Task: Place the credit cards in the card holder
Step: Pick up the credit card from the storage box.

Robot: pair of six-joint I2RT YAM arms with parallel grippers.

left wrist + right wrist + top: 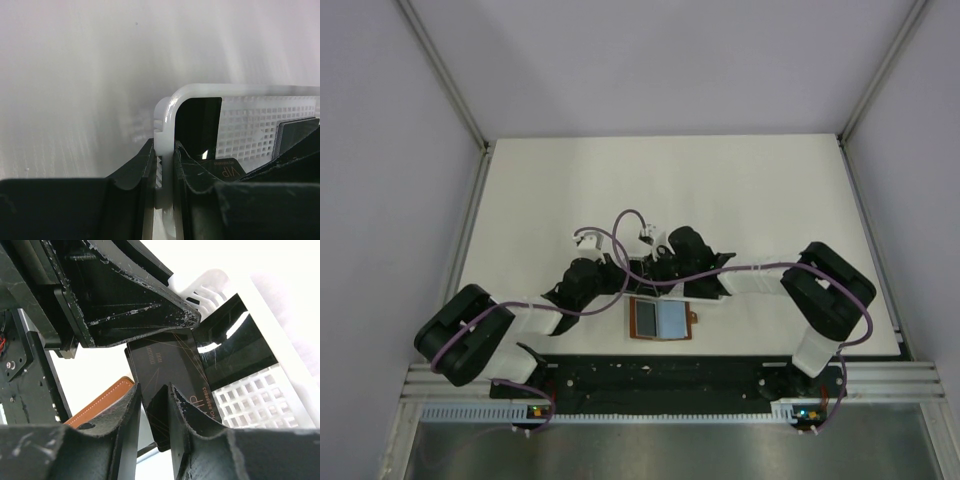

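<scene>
Brown leather card holder: lies open and flat on the white desk, low centre of the top view, just below where the two arms meet.
Holder axis: long side runs left to right; the clasp tab points to the right of the frame and the bluish pockets face up.
Credit cards: a black stack stands on edge inside the white basket, at the right edge of the left wrist view.
Lifted card: one black card over the basket, centre of the right wrist view. Its long axis runs roughly top to bottom and leans toward the lower right, and its lower end sits between the right fingers.
Writing: gold "VIP" on a card in the basket. On the lifted card "IP" shows, with a row of digits along its right edge, too blurred to read whole.
Left claw: closed on the basket's upright wall at its rounded corner, one finger on each side.
Right claw: fingers stand narrow around the lifted card; I cannot tell whether they press it.
</scene>
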